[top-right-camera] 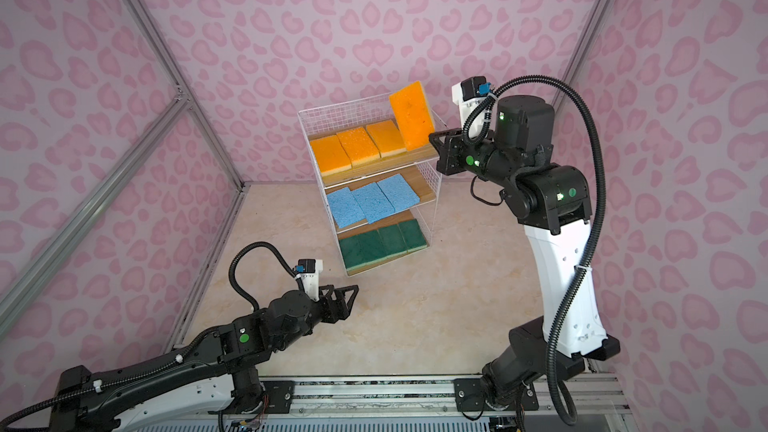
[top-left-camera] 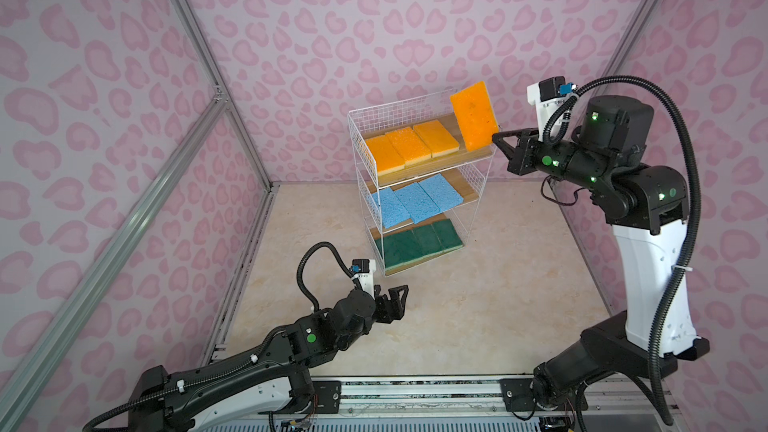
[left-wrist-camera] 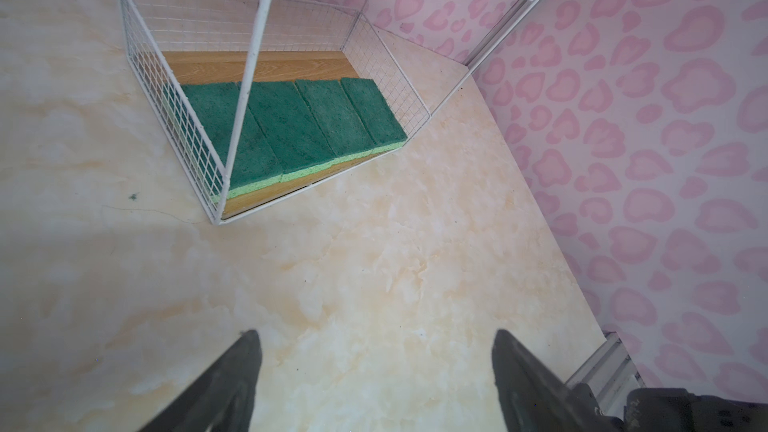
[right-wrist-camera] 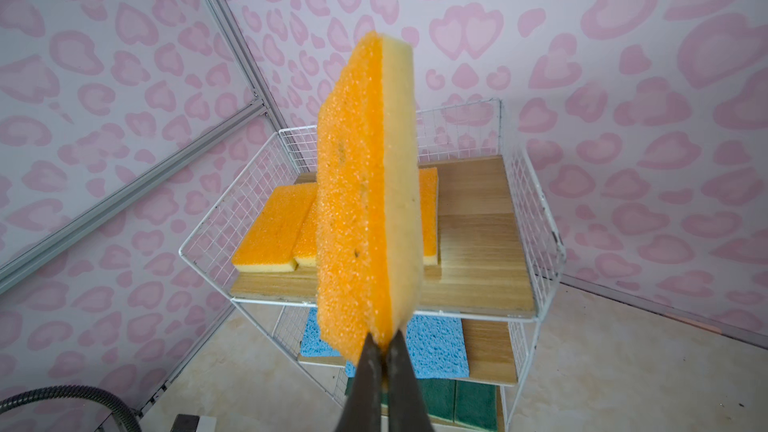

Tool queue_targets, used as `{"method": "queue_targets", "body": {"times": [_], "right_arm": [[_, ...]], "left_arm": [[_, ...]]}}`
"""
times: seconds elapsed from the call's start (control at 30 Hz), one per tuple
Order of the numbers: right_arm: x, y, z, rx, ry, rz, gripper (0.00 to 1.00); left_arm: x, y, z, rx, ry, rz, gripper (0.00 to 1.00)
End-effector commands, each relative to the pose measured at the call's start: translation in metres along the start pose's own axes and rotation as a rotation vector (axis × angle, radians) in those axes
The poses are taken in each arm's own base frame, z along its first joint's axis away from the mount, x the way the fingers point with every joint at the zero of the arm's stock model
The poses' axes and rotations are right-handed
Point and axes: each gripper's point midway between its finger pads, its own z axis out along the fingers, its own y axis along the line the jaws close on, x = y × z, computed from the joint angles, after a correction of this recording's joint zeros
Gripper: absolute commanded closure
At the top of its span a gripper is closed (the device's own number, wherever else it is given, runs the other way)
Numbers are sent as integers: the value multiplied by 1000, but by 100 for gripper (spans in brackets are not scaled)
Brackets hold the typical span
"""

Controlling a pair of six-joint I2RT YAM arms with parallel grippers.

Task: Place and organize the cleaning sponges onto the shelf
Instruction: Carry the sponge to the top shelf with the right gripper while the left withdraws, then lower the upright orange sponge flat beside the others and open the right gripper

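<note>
The shelf point(top-left-camera: 395, 118) stands at the back of the floor, a white wire rack with three wooden tiers. Three orange sponges point(top-left-camera: 411, 143) lie side by side on the top tier, three blue sponges point(top-left-camera: 415, 201) on the middle tier, and several green sponges point(left-wrist-camera: 299, 126) on the bottom tier. My right gripper point(right-wrist-camera: 383, 336) is shut on the lower corner of another orange sponge point(right-wrist-camera: 357, 201). It holds this sponge upright over the bare right end of the top tier point(top-left-camera: 473, 116). My left gripper point(left-wrist-camera: 375, 332) hangs open and empty over the floor in front of the bottom tier.
Pink patterned walls close in on three sides, with aluminium frame bars point(top-left-camera: 199, 56) along the left. A metal rail point(top-left-camera: 415, 388) with both arm bases runs along the front edge. The beige marbled floor point(top-left-camera: 478, 305) lies between the arms.
</note>
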Motion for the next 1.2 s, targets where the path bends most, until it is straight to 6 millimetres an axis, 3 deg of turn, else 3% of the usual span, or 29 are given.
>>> {"method": "queue_targets", "body": {"times": [0.0, 0.53, 1.17], "right_arm": [[10, -12, 13, 44, 50, -20, 100], [18, -63, 64, 222, 76, -58, 100], [30, -63, 95, 142, 101, -6, 100]], "left_arm": [[-2, 6, 1, -22, -14, 15, 12], [8, 15, 15, -35, 24, -8, 13], [12, 18, 15, -33, 30, -34, 14]]}}
